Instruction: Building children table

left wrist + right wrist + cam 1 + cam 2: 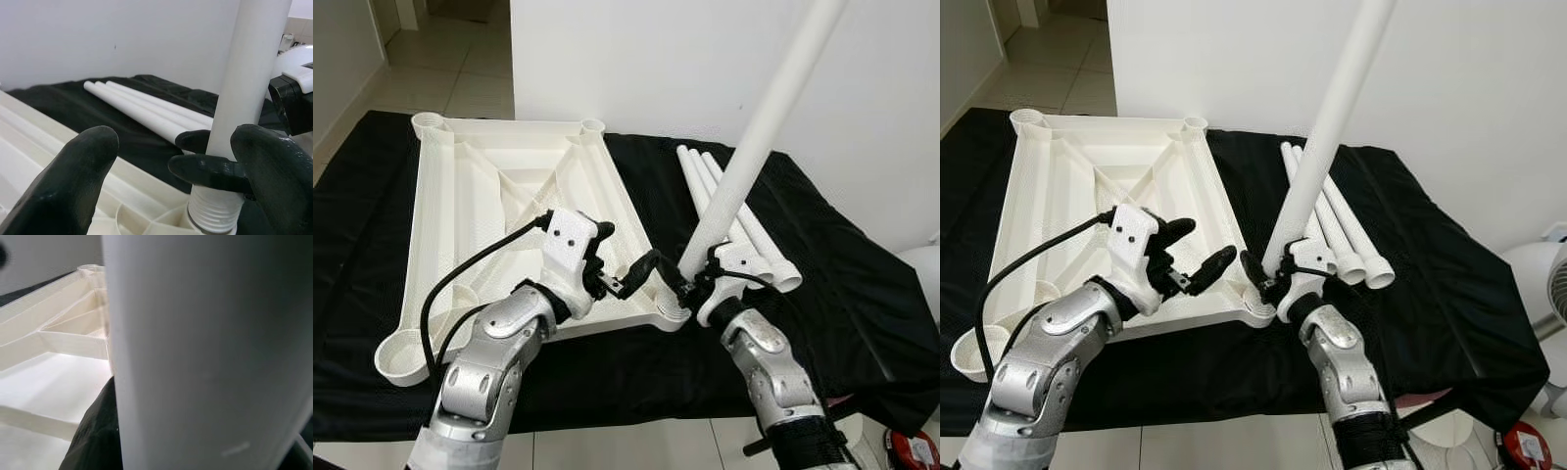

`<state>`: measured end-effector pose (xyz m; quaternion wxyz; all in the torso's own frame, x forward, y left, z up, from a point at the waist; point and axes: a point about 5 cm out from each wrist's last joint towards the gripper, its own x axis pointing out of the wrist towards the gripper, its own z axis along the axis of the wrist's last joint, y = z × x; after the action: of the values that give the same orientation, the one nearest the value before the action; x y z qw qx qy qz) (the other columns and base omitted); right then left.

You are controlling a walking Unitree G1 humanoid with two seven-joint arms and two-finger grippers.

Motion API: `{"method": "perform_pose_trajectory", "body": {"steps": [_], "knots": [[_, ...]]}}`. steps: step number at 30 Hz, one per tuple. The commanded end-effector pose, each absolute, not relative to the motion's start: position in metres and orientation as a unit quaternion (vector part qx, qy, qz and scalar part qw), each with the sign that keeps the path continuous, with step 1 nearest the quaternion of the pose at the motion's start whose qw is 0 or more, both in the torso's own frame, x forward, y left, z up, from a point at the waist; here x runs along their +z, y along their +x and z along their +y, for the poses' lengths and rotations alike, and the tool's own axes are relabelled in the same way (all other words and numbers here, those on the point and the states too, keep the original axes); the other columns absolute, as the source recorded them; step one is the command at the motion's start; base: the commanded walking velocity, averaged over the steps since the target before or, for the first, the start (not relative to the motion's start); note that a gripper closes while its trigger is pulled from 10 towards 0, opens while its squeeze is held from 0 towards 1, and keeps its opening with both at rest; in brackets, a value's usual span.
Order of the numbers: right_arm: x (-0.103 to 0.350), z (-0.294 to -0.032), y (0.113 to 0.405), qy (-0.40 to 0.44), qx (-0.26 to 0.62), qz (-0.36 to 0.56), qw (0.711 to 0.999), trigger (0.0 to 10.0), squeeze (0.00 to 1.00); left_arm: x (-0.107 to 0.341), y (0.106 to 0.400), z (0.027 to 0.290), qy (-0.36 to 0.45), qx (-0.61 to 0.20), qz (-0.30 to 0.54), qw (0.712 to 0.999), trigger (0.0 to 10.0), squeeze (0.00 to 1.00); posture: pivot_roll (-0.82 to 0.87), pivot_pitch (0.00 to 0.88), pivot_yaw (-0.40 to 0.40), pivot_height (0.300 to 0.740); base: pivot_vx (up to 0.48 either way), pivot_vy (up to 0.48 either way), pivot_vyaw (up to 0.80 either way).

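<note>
Right tool (pixel 1268 274) grips white leg (pixel 1327 122) tilted in tabletop (pixel 1067 186) corner socket; left tool (pixel 1197 250) open beside.

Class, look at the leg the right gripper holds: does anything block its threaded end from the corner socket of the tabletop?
Nothing visible does. The table leg held by the right gripper already has its threaded end at the corner socket; the open left gripper sits beside it.
</note>
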<state>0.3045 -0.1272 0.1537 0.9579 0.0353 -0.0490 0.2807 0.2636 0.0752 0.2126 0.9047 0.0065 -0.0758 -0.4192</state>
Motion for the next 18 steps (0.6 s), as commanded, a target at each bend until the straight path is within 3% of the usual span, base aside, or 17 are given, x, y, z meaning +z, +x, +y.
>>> {"method": "perform_pose_trajectory", "body": {"steps": [1, 2, 18], "knots": [[0.171, -0.125, 0.305, 0.032, 0.300, -0.072, 0.951, 10.0, 0.00, 0.215, 0.265, 0.070, 0.007, -0.417, -0.076, 0.906, 10.0, 1.00, 0.05, 0.000, -0.141, 0.740, 0.000, 0.000, 0.00], [0.177, -0.125, 0.305, 0.019, 0.312, -0.074, 0.947, 10.0, 0.00, 0.220, 0.265, 0.067, 0.009, -0.428, -0.087, 0.900, 10.0, 0.00, 0.05, 0.000, -0.142, 0.740, 0.000, 0.000, 0.00], [0.177, -0.125, 0.305, -0.086, 0.412, -0.018, 0.907, 10.0, 0.00, 0.271, 0.255, 0.044, 0.008, -0.544, -0.157, 0.824, 10.0, 0.00, 0.06, 0.000, -0.137, 0.740, 0.000, 0.000, 0.00]]}}
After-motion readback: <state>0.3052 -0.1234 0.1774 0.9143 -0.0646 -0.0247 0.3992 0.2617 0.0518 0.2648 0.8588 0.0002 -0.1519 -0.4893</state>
